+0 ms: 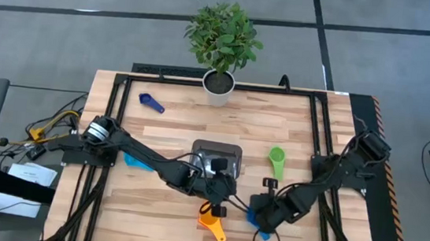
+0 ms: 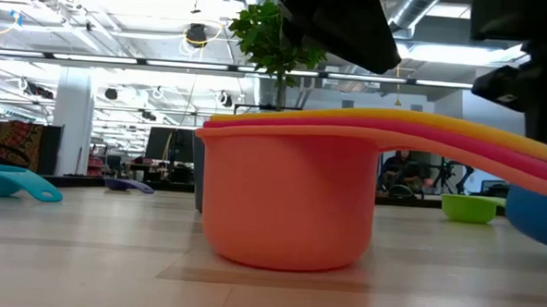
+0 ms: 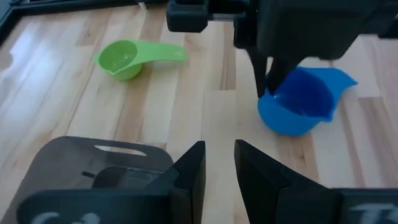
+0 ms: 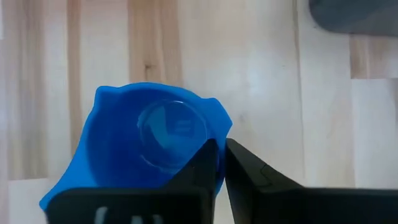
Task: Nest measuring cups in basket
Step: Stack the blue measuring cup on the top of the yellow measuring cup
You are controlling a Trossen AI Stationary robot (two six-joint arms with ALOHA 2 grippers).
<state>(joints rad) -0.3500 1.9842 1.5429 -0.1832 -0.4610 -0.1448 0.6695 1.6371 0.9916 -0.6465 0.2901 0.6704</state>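
A nested stack of measuring cups [image 2: 290, 200], an orange-red bowl with yellow and red handles, stands near the table's front edge [image 1: 213, 225]. My left gripper [image 3: 219, 167] hovers by it, open, with nothing between its fingers [image 1: 220, 206]. Right of the stack my right gripper [image 4: 221, 168] is shut on a blue measuring cup [image 4: 149, 140] [image 1: 262, 220]. A green cup [image 1: 276, 160] lies right of the dark grey basket [image 1: 217, 154]. A dark blue cup [image 1: 151, 102] lies at the far left, and a light blue one [image 1: 136, 162] lies under my left arm. My right gripper pinches the blue cup's bowl wall at the rim [image 4: 219, 127], one finger inside the bowl and one outside. The fingers [image 3: 267, 78] come down on it from above, slanting. The handle [image 3: 339, 79] points away from them. Whether the cup's bottom rests on the table I cannot tell.
A white plant pot [image 1: 218, 85] stands at the far edge, in the middle. A black frame [image 1: 123, 88] runs round the tabletop. Bare wood lies between the basket and the green cup and along the front left.
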